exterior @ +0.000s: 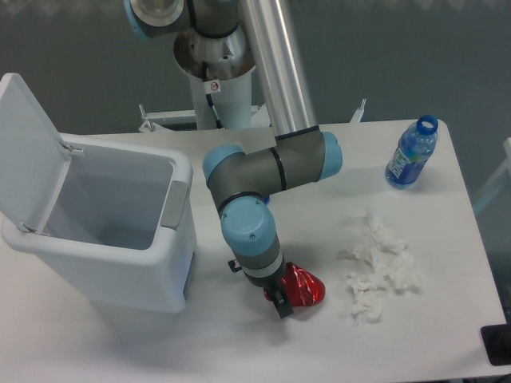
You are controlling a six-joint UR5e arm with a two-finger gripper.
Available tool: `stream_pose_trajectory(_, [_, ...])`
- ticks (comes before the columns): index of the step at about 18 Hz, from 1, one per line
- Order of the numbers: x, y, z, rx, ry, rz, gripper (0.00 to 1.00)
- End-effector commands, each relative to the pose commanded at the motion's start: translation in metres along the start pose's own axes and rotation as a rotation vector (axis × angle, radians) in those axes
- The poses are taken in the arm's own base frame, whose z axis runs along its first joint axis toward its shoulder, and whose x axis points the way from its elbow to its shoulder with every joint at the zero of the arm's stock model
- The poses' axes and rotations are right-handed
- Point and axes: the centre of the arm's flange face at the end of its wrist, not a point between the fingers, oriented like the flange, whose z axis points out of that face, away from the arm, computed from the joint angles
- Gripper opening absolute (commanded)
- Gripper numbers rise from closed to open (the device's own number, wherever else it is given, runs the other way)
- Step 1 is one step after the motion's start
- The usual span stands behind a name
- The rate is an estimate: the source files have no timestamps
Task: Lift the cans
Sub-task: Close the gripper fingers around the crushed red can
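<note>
While the gripper (281, 297) clamps the can (302, 288), tissues (377, 268) lie near its right.

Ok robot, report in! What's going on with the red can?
Gripper down at the red can, jaws hidden by the wrist. Can on the table. Tissues close on its right, bin open on its left.

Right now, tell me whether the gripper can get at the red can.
Probably yes: the gripper is already down at the red can, with nothing between them. The wrist hides the fingers, so an actual grip cannot be confirmed.
</note>
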Motion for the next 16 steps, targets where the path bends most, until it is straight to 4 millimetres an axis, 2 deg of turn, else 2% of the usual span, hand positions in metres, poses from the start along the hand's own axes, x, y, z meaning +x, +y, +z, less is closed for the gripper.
stream_pose_trajectory(13, [0.0032, 0.0016, 0.0024, -0.029, 0.006, 0.069, 1.00])
stream_pose_trajectory(14, [0.0032, 0.0016, 0.0024, -0.029, 0.006, 0.066, 0.98])
stream_pose_trajectory(16, [0.0032, 0.0021, 0.0034, -0.035, 0.008, 0.063, 0.87])
